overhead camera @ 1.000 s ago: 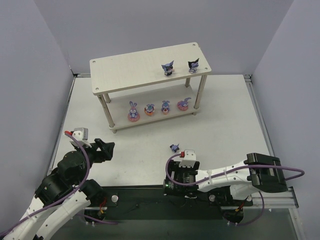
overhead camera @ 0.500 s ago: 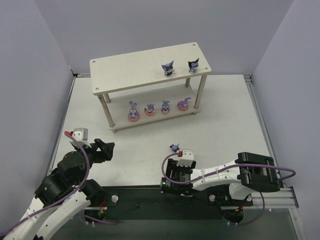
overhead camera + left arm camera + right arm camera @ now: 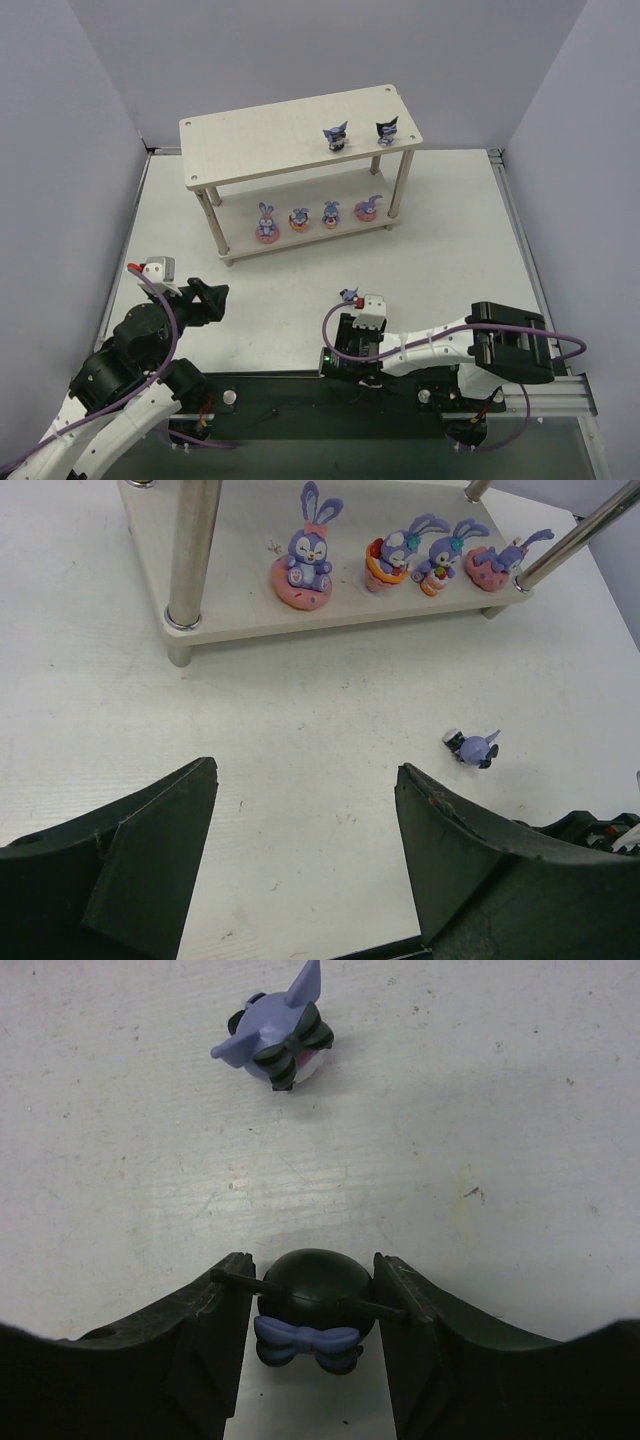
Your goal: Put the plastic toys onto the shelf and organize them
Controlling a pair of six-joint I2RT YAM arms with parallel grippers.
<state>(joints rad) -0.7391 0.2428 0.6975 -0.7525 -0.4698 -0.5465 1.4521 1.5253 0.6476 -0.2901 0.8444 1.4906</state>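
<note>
**Change.** The right arm is sitting further left along the near edge than a second ago, and its elbow block has followed. The left arm, the shelf and every shelved toy are staying where they were.

**Right gripper**. Its fingers are closing narrowly on a black figure, round-headed with a purple bow. One finger is pressing each side (whether the figure is touching the table I cannot tell).

**Left gripper**. It is hovering over the table with jaws spread wide, holding nothing.

**Loose figure**. It is lying tipped on its side on the table, just ahead of the right gripper and well apart from the shelf.

**Shelf stock.** Four bunnies are standing in a row on the lower board, spread along most of its length. Two dark figures are standing near each other at the right end of the top board.
</note>
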